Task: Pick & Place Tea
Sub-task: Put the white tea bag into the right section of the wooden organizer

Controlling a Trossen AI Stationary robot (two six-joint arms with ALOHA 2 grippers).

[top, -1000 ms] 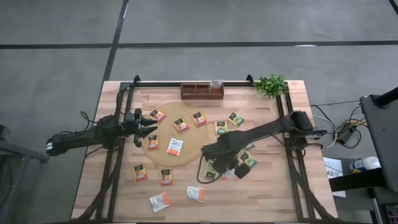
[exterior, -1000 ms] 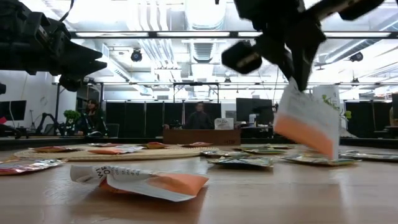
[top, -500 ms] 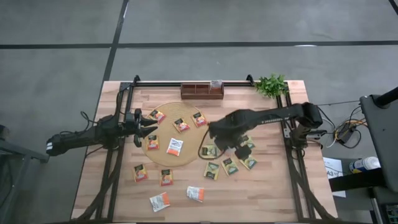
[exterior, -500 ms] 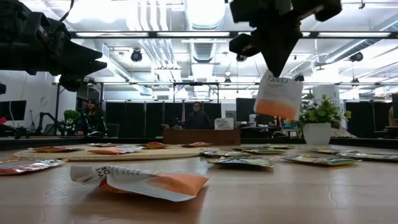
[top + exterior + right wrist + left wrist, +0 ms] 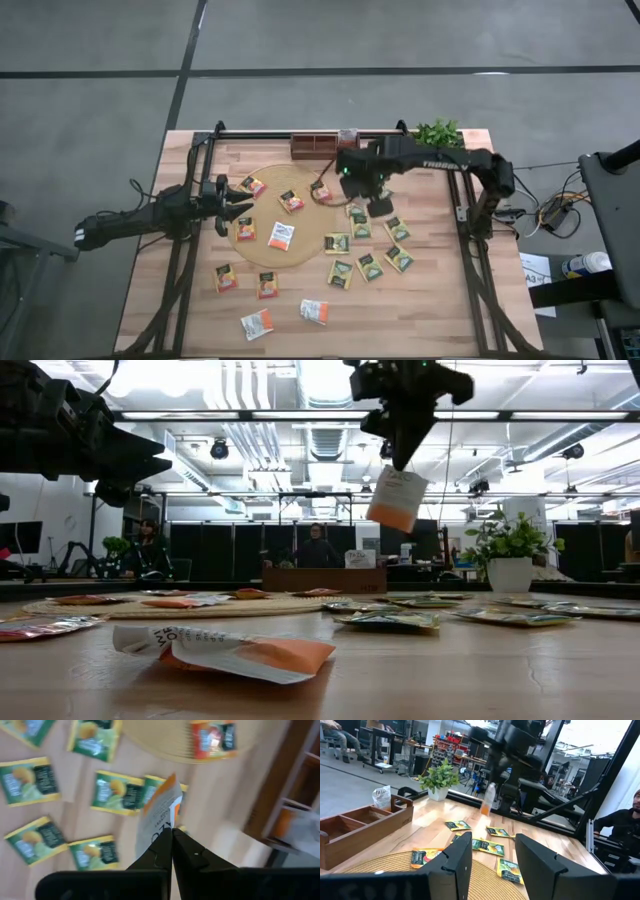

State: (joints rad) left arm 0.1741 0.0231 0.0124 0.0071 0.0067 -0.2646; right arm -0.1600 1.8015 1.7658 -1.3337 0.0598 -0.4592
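My right gripper point(image 5: 405, 460) pinches a white-orange tea sachet point(image 5: 394, 500) upper centre, above green sachets point(image 5: 361, 227), near the wooden tray point(image 5: 325, 148); my left gripper point(image 5: 243, 203) hovers half-open at frame left.

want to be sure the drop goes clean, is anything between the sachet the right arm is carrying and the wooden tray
Nothing visible. The right gripper holds the white-and-orange sachet in the air, above the table, close to the wooden tray, with only open air between them.

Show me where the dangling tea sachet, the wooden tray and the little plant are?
Held tea sachet point(image 5: 394, 501), low view, its middle.
Wooden tray point(image 5: 313, 154), high view, front wall.
Potted plant point(image 5: 503, 540), low view, its leaves.
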